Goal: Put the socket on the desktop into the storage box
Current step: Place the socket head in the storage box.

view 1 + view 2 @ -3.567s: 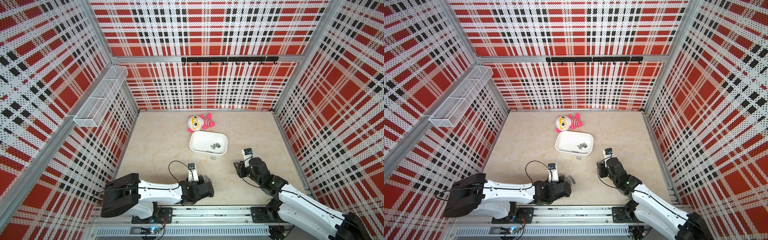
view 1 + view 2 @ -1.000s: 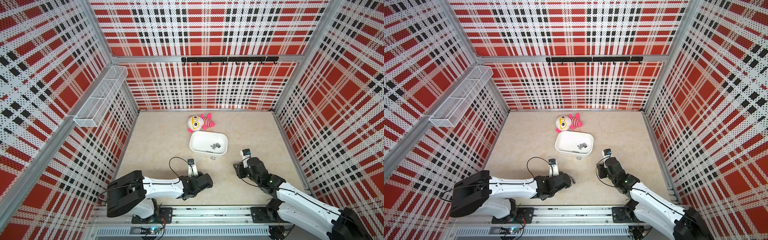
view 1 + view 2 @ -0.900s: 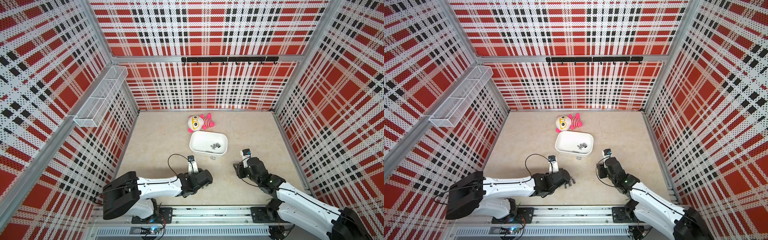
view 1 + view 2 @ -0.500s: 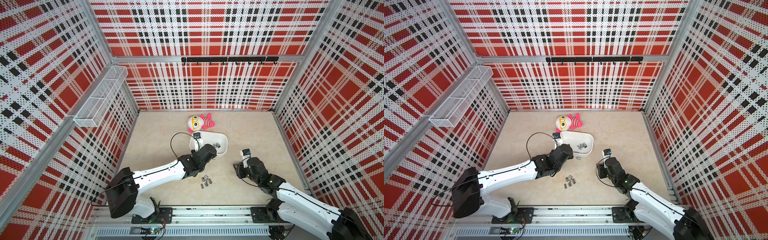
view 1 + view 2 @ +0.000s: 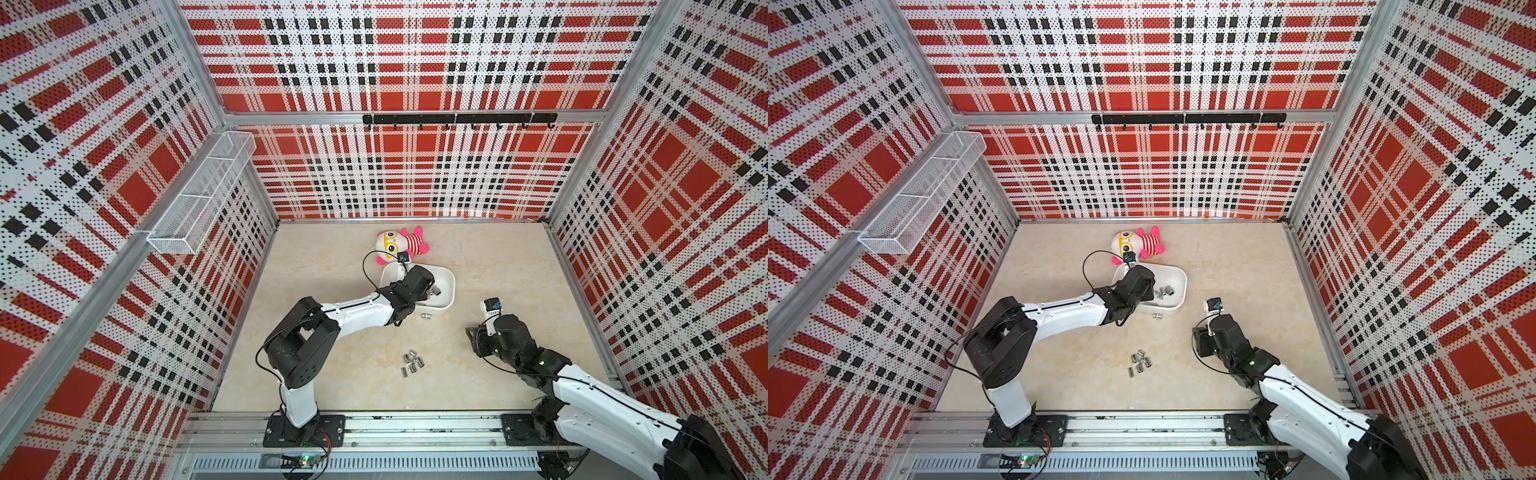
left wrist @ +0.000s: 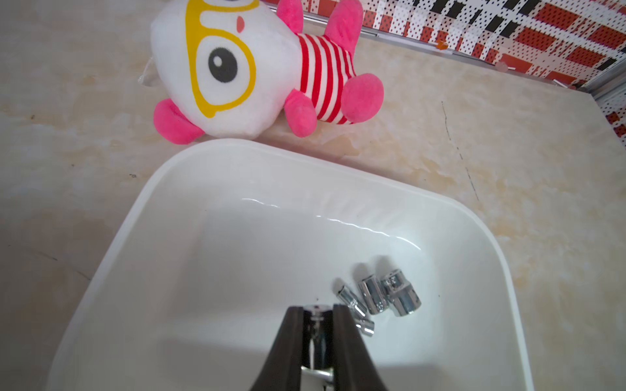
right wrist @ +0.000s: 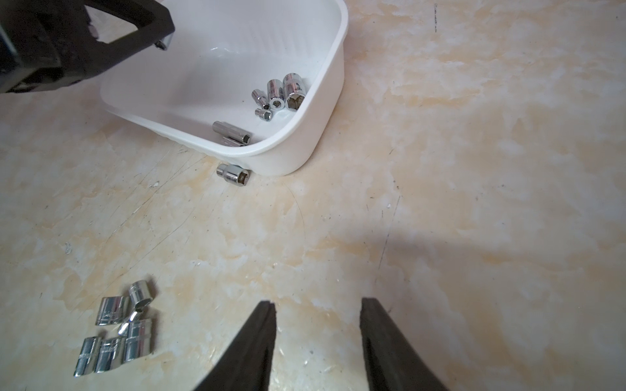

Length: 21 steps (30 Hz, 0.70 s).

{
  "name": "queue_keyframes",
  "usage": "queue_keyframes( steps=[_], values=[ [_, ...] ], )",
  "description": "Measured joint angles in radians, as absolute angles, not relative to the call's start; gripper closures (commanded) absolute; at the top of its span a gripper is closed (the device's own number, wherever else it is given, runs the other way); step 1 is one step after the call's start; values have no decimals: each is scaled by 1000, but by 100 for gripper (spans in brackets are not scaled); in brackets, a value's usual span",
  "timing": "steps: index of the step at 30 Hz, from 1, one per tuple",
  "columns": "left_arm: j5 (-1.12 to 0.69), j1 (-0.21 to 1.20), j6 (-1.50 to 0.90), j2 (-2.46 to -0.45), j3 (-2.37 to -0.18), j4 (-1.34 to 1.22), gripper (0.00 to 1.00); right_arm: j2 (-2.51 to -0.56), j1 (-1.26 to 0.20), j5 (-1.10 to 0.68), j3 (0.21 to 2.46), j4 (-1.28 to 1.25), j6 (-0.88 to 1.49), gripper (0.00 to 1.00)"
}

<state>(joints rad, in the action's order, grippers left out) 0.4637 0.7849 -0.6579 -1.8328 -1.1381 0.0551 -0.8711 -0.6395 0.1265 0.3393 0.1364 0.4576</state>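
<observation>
My left gripper (image 6: 316, 309) is shut on a shiny steel socket (image 6: 316, 335) and hangs over the inside of the white storage box (image 6: 237, 145). In both top views the left gripper (image 5: 428, 289) (image 5: 1152, 291) sits above the storage box (image 5: 451, 286) (image 5: 1183, 286). Several sockets (image 6: 382, 298) (image 7: 284, 94) lie inside the box. One socket (image 7: 233, 173) (image 5: 427, 316) lies on the desktop against the box's near wall. A cluster of several sockets (image 7: 118, 335) (image 5: 411, 365) (image 5: 1139, 362) lies nearer the front. My right gripper (image 7: 317, 304) is open over bare desktop (image 7: 440, 203), right of that cluster.
A plush doll (image 5: 395, 245) (image 6: 257, 67) lies just behind the box. A white wire basket (image 5: 203, 195) hangs on the left wall and a black hook rail (image 5: 457, 119) on the back wall. Plaid perforated walls enclose the desktop on three sides.
My left arm has swung from the socket cluster near the front out over the storage box, carrying a socket. The cluster is now uncovered. The right arm has stayed put.
</observation>
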Motion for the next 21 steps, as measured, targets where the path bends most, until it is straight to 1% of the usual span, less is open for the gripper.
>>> queue_keyframes(
  steps=[1, 4, 9, 12, 15, 21],
  values=[
    [456, 781, -656, -1840, -1138, 54, 79, -871, -640, 126, 339, 136, 458, 53],
    [440, 778, -648, -1848, -1137, 51, 72, -871, -640, 123, 339, 136, 458, 53],
    [426, 778, -633, -1842, -1120, 12, 55, -871, -640, 123, 339, 136, 458, 53],
    [426, 778, -618, -1829, -1102, 8, 51, -871, -640, 123, 339, 136, 458, 53],
    [427, 778, -599, -1785, -1059, 0, 50, -871, -640, 120, 339, 136, 458, 53],
    [459, 807, -558, -1557, -892, -23, 48, -871, -641, 117, 339, 136, 458, 52]
  ],
)
